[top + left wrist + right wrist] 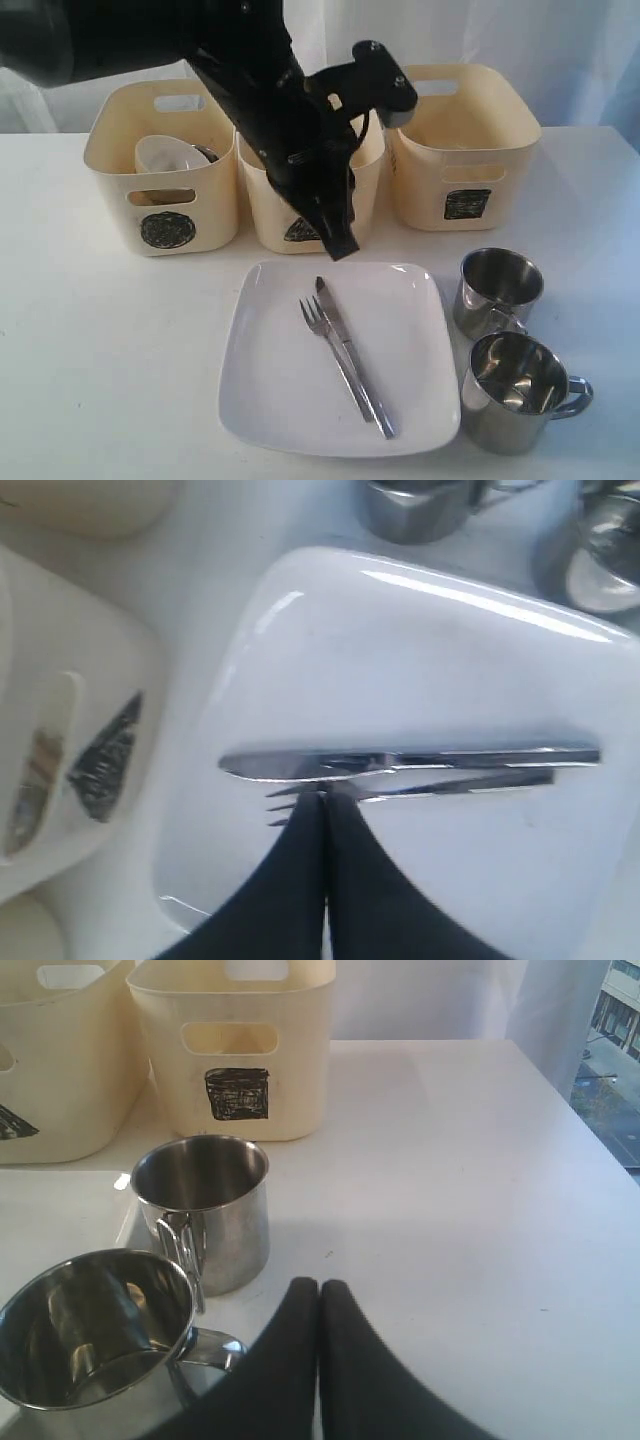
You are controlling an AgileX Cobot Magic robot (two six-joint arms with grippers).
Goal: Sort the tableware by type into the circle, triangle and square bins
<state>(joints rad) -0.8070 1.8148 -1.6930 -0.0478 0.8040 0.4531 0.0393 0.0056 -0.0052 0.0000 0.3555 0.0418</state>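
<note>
Left tool (325,800): clenched, nothing between its fingers. The tips are over the fork (314,318) tines; there is no contact.

Right tool (319,1285): clenched, empty, beside the two mugs (497,290) (515,390).

Fork and knife (331,312) lie side by side on the white square plate (280,390), mid-desk toward the near edge. The mugs stand just beside the plate, toward the right edge.

Along the far edge stand the circle bin (110,170), holding the white bowl (168,155), the triangle bin (270,215) and the square bin (465,160).
</note>
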